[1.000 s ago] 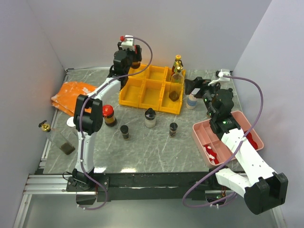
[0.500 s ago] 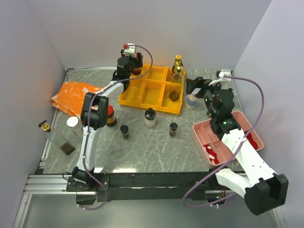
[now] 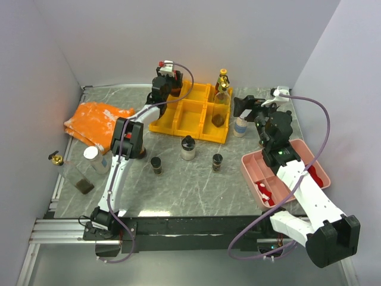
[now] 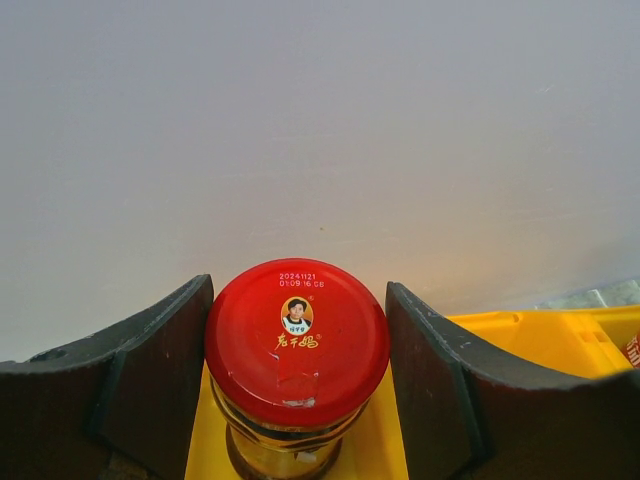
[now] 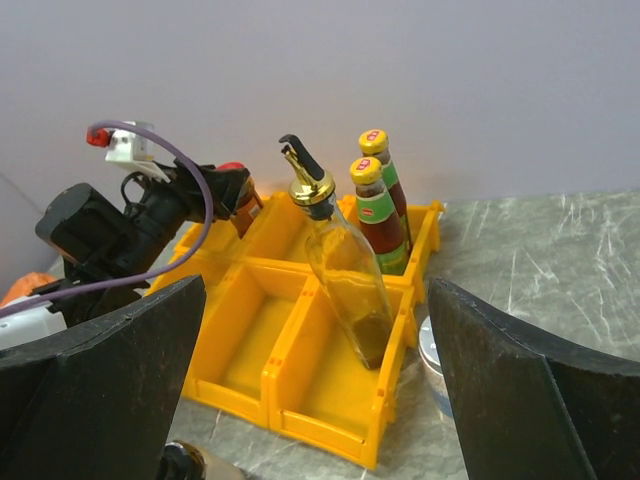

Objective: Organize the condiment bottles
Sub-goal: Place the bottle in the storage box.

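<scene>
A grey marbled surface [image 3: 196,190] is seen from above, with two white-and-black robot arms reaching out from its near edge.

The left claw [image 4: 297,300] is closed on a small glass jar with a red metal cap [image 4: 297,345]. Its dark fingers [image 4: 150,370] press against either side of the cap. The jar is upright at the back left compartment of a yellow plastic six-compartment bin [image 3: 186,114], which sits at the far middle of the surface. Yellow plastic shows beneath the jar, but it is not possible to tell whether its base rests on the bin floor.

The right claw [image 5: 315,330] is spread wide and holds nothing. It hovers just right of the bin, near a small pale bottle with a silver cap [image 3: 240,126] that stands on the surface beside the bin's right wall.

In the back right compartment, two red sauce bottles with yellow caps [image 5: 378,205] stand upright, one behind the other. In the front right compartment, a clear glass bottle with a gold pour spout [image 5: 345,275] stands upright.

Three jars stand on the surface in front of the bin:
- a small dark jar with a black cap [image 3: 156,165]
- a pale jar with a black cap [image 3: 188,148]
- a second small dark jar [image 3: 217,162]

Further left is a clear bottle with a white cap [image 3: 94,159]. A clear bottle with a gold pour spout stands upright at the left edge.

A crumpled orange cloth [image 3: 95,122] sits at the far left. A pink plastic tray [image 3: 309,156] at the right holds small red and white packets [image 3: 266,193].
</scene>
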